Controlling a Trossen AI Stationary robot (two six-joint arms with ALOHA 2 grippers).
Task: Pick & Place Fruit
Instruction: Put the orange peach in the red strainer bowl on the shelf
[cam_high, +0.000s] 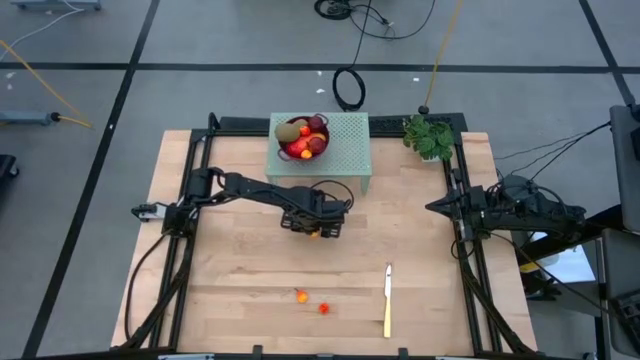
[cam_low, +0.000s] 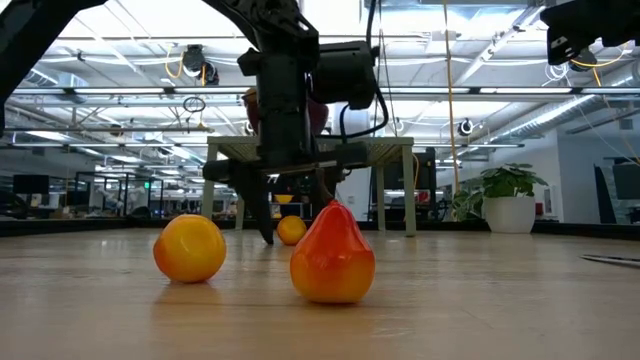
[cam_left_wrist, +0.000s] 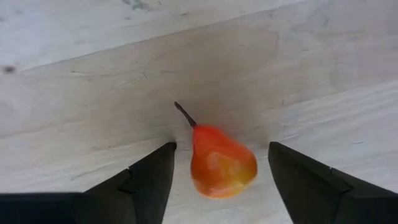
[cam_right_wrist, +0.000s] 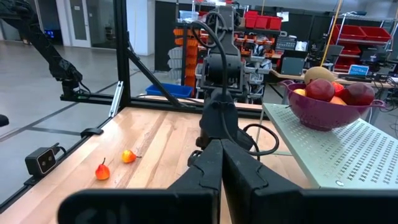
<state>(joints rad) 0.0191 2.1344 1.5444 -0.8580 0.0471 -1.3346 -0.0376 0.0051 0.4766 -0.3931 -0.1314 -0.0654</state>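
Seen from above, table (cam_high: 240, 265) centre as clock hub: perforated stand (cam_high: 345, 150) sits at 12, at the far edge, w/ purple bowl (cam_high: 303, 143) on its left part and fruit in bowl (cam_high: 308, 135). Potted plant (cam_high: 430, 136) at approx 1–2, far right corner. Left gripper (cam_high: 318, 226) just above hub, over a small pear-shaped fruit (cam_left_wrist: 221, 163) lying between its spread fingers on the table. Two more small fruits (cam_high: 312, 302) at 6, near front edge, side by side, apart. Knife (cam_high: 387, 298) at approx 5, right of them, lengthwise front-to-back. Right gripper (cam_high: 440, 206) at 3, by the right edge.
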